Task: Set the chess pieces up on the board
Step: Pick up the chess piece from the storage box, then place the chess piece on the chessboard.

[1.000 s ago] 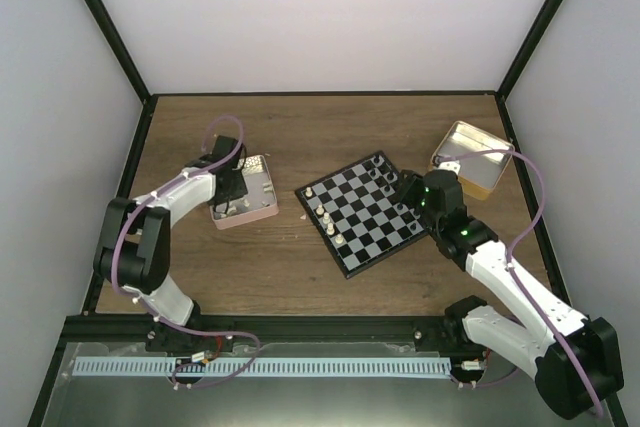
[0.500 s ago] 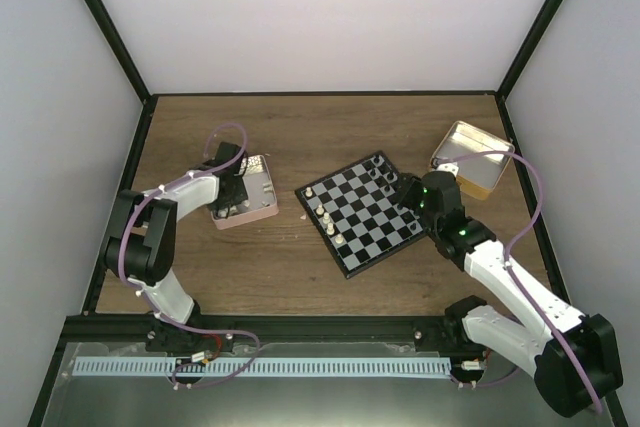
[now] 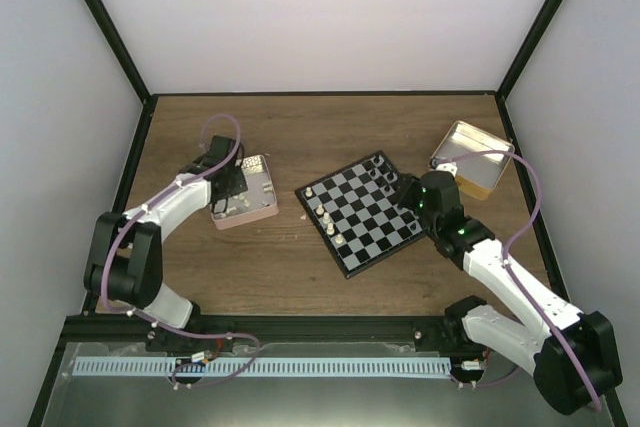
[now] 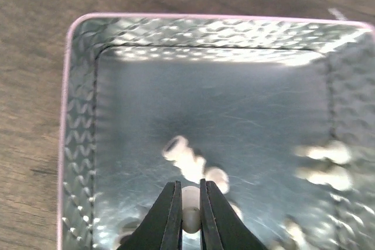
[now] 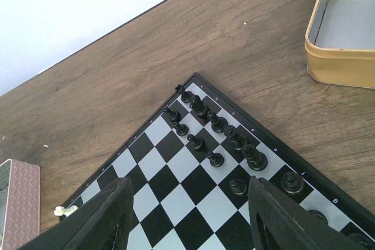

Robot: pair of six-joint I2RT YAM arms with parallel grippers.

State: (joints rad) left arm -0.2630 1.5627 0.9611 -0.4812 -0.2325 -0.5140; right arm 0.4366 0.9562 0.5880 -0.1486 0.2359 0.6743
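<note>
On the wooden desk (image 3: 300, 127), the left claw (image 4: 187, 203) pinches a cream-white chessman (image 4: 189, 219) inside the pink tin (image 4: 64, 115). The right claw (image 5: 190, 203) hangs spread wide over the board (image 5: 170, 162) and its black pieces (image 5: 218, 124).

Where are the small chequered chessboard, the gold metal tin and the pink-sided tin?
Small black-and-grey chequered chessboard (image 3: 366, 215): top view, a bare middle square.
Gold metal tin (image 5: 343, 69): right wrist view, its outer side wall.
Pink-sided metal tin (image 4: 205, 17): left wrist view, its far pink rim.
</note>
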